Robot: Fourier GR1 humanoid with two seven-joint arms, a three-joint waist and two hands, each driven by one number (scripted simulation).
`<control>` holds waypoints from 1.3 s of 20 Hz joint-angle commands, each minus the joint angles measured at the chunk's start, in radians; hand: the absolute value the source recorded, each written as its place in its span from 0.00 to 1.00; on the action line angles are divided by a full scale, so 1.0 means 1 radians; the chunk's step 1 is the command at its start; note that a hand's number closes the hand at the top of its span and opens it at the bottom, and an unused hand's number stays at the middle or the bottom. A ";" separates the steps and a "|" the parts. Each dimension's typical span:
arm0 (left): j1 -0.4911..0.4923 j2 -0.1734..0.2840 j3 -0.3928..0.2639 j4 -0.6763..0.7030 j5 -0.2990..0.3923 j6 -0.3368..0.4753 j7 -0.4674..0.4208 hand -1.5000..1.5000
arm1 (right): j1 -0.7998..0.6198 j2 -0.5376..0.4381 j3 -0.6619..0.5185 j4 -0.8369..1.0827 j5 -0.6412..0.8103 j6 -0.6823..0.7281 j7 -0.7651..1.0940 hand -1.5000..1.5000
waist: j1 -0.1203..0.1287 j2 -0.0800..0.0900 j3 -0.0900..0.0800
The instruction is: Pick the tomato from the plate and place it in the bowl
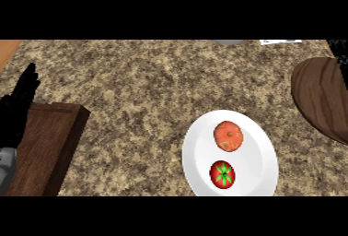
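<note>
A speckled brown granite table (136,83) is filling the head view, with a strip of lighter orange-brown surface showing at its upper left corner. A white plate (262,152) is lying on the table right of centre, running down to the lower edge of the view. Two things are sitting on it, apart from one another: the tomato (222,174), red with a green star-shaped stem, is resting on the nearer part of the plate, and an orange, slightly speckled round fruit or vegetable (228,136) is sitting just beyond it toward the plate's middle; what kind it is I cannot tell.

The dark wooden bowl (323,101) is standing at the right edge, only partly in view, well apart from the tomato and a little beyond the plate. A dark wooden block or board (48,147) is lying at the left side, angled, reaching the lower edge.

The left hand (20,99) is showing at the left edge, resting, its black fingers (28,76) pointing up and straight, held close together and holding nothing, with a bit of grey forearm below it. A black part of the right hand or arm is showing at the upper right edge.

A small white object (280,41) is lying at the far edge, too small to identify.
</note>
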 commanded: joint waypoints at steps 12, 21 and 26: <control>0.105 -0.133 0.066 -0.008 0.111 -0.005 -0.083 0.50 | 0.441 -0.074 0.126 -0.296 0.298 -0.069 0.138 0.00 | -0.082 -0.032 -0.006; 0.007 -0.179 0.057 0.110 0.063 -0.059 -0.142 0.50 | 0.821 -0.012 0.185 -0.615 0.521 -0.133 0.118 0.00 | -0.023 -0.013 -0.006; 0.034 -0.184 0.073 0.054 0.065 -0.088 -0.128 0.50 | 0.617 -0.065 0.127 -0.731 0.447 0.026 0.409 0.00 | -0.002 -0.011 -0.006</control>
